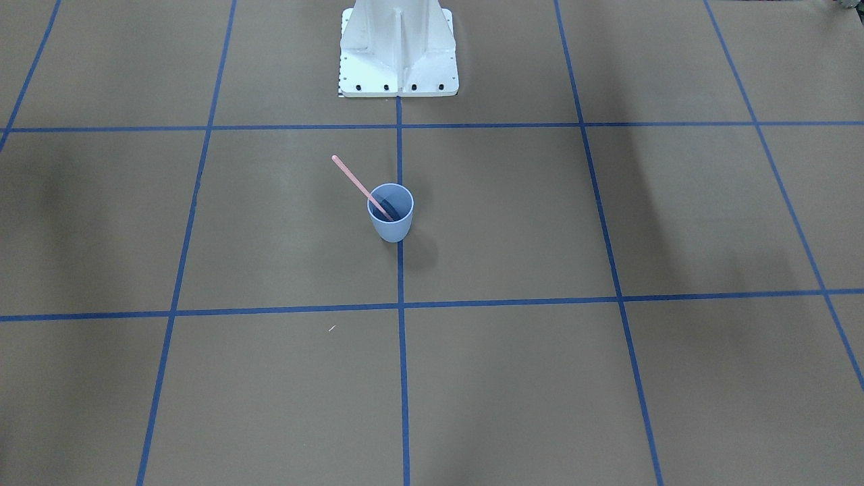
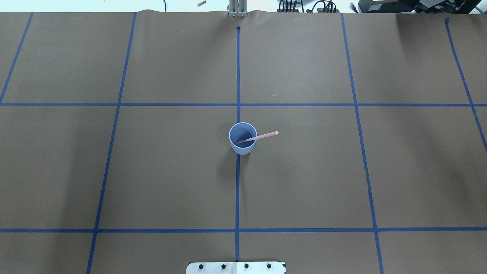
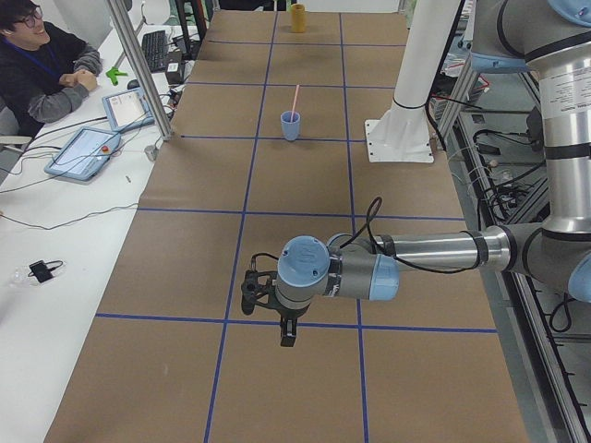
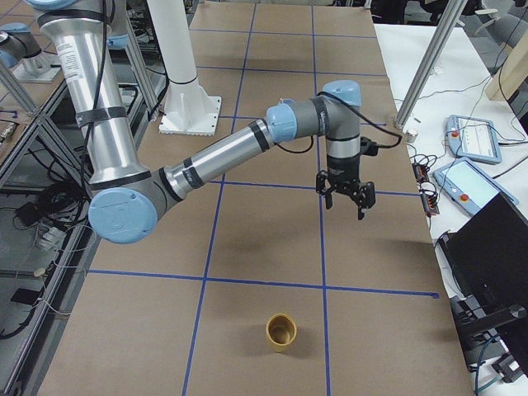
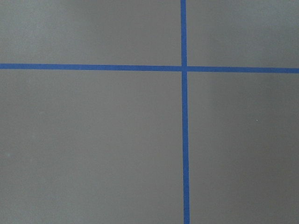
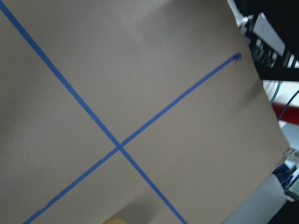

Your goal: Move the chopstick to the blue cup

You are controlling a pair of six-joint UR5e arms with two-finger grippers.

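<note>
- In the blue cup (image 1: 391,228): the chopstick (image 1: 358,183), lower end down inside, shaft leaning on the rim, upper end out toward the robot's right
- Well apart from both grippers, with bare table (image 2: 171,171) between
- Over the table's left end, pointing down: the left gripper (image 3: 284,330); cannot tell whether the fingers are apart or together
- Over the right half, pointing down: the right gripper (image 4: 345,206); again cannot tell how the fingers stand
- Upright on the middle tape line (image 2: 237,190), in front of the base (image 1: 398,61): the blue cup, holding the chopstick
- Upright near the table's right end, well apart from the blue cup: a yellow cup (image 4: 280,332), mouth up
- Grippers seen in the side views only
- Blue cup and chopstick seen from above in the overhead and front views, small and far in the left side view
- Yellow cup seen in the side views, perhaps also as a yellow sliver at the bottom edge of the right wrist view
- Left wrist view: only brown table and crossing tape
</note>
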